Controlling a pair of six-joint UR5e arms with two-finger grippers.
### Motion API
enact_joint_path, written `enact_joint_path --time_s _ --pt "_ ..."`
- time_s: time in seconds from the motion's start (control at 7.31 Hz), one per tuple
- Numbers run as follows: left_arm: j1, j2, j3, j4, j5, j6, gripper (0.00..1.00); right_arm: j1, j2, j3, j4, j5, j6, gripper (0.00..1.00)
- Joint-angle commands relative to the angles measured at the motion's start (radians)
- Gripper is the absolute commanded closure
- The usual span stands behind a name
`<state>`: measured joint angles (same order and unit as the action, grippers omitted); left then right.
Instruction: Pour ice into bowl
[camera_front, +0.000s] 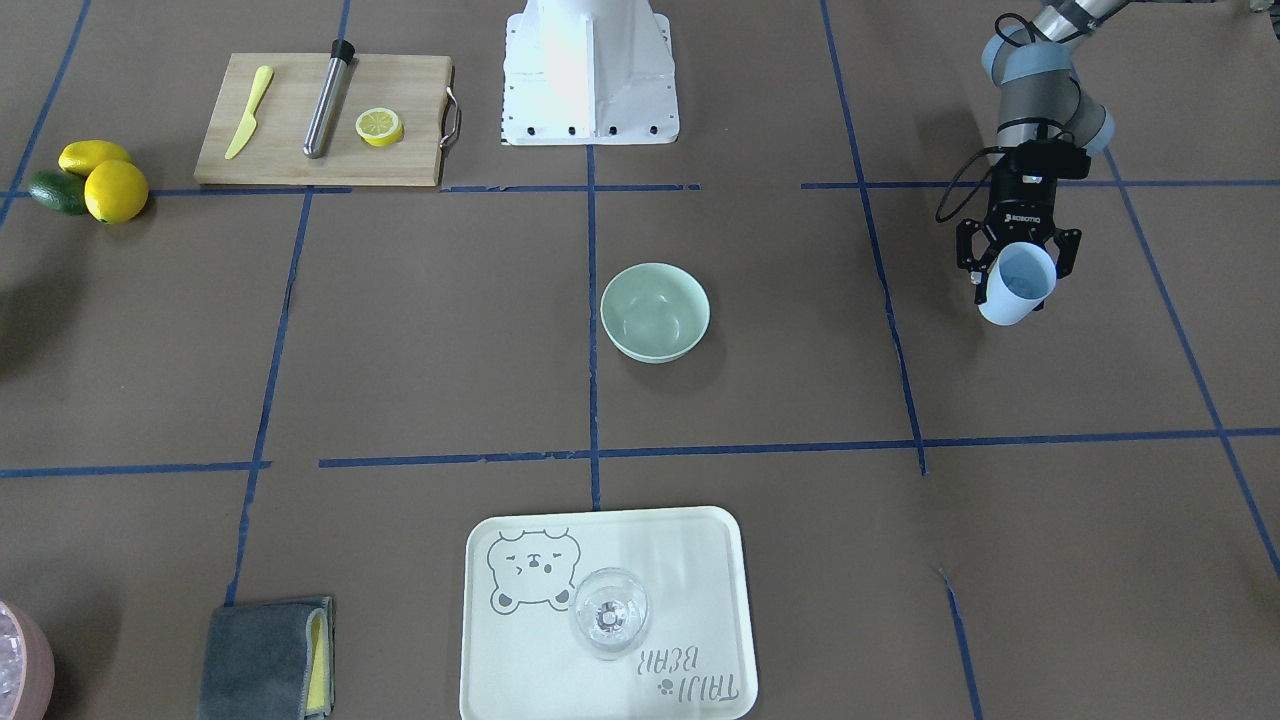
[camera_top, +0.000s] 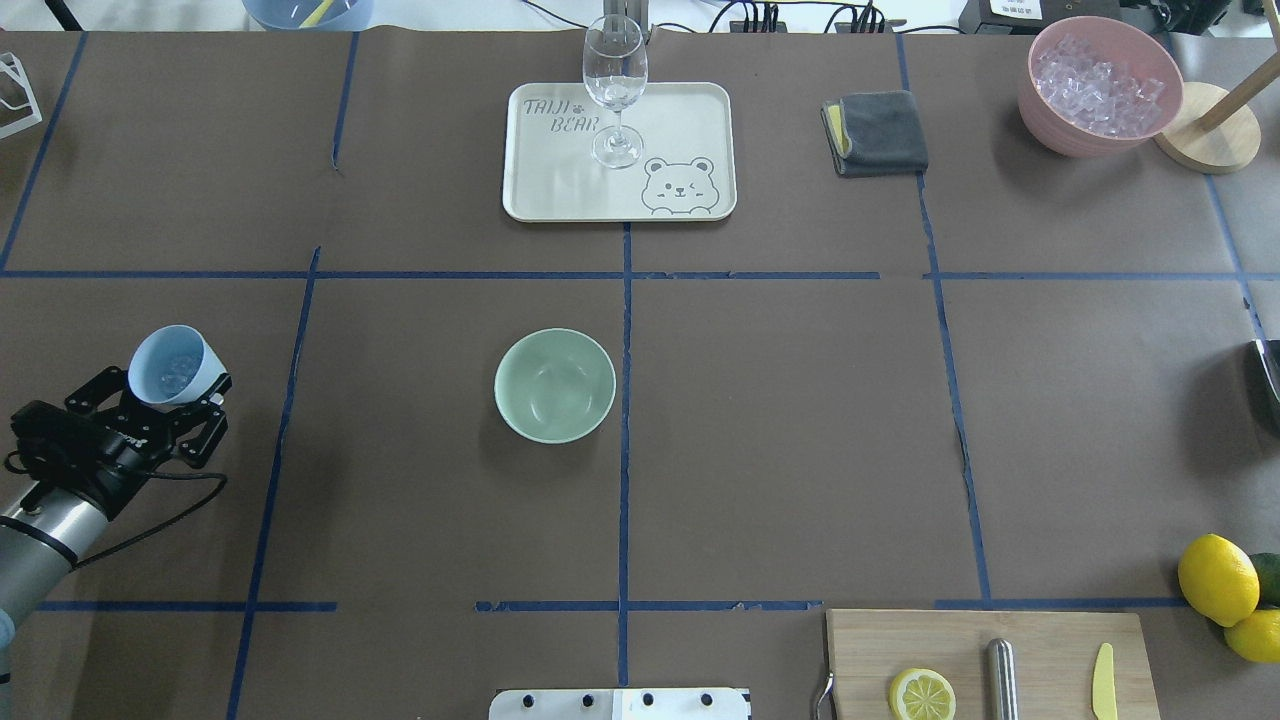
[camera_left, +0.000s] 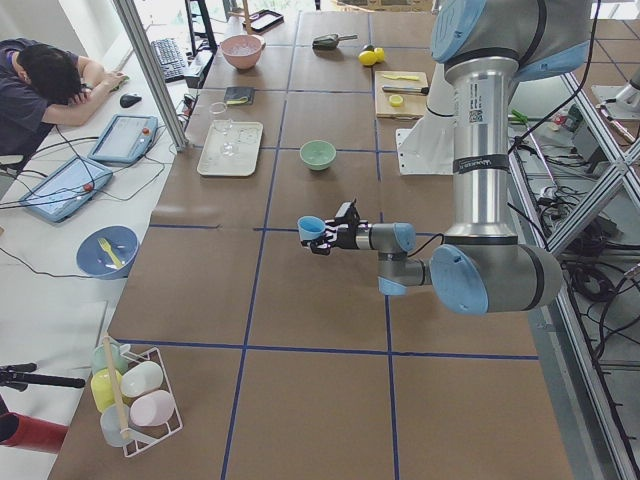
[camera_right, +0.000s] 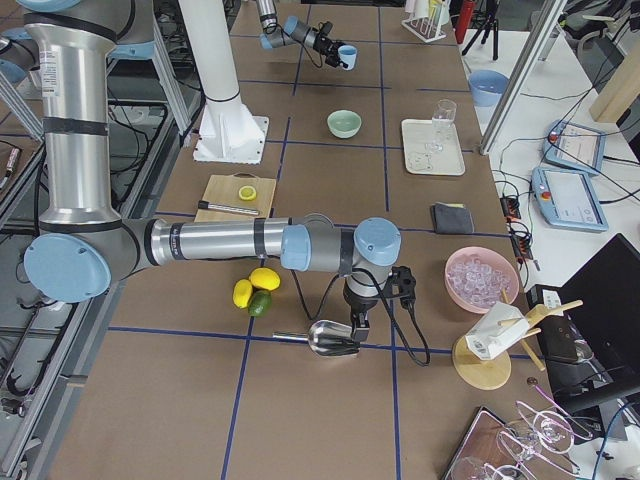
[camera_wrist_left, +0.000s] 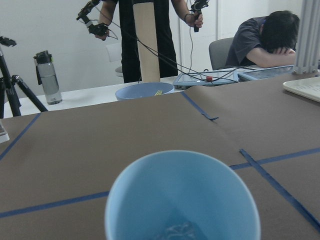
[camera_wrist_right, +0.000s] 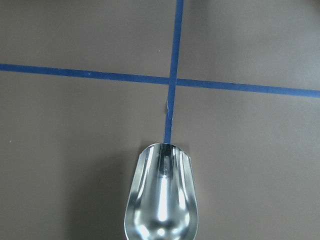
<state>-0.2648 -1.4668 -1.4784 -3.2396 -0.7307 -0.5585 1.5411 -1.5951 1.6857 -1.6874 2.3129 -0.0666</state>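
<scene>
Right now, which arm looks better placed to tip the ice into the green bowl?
The left. Its end effector already holds the blue cup with ice inside, off to the bowl's side. The right end effector is far off, open above a metal scoop that looks empty.

A wine glass (camera_top: 614, 88) stands on a bear tray (camera_top: 560, 190), with a folded grey cloth (camera_top: 878, 132) nearby. The cutting board (camera_top: 1040, 640) holds a lemon half (camera_top: 922, 694), a steel rod (camera_top: 1002, 678) and a yellow knife (camera_top: 1103, 681); whole lemons (camera_top: 1217, 579) lie beside it.
</scene>
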Motion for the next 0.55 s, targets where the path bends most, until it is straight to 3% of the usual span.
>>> enact_joint_path --time_s 0.0,0.41 --pt "-0.016 -0.128 -0.008 0.021 -0.019 0.231 1.00 0.016 0.003 -0.001 0.000 -0.001 -0.007 0.00" --pt "-0.017 -0.367 -0.008 0.303 -0.016 0.233 1.00 0.037 0.001 -0.001 0.000 0.000 -0.004 0.00"
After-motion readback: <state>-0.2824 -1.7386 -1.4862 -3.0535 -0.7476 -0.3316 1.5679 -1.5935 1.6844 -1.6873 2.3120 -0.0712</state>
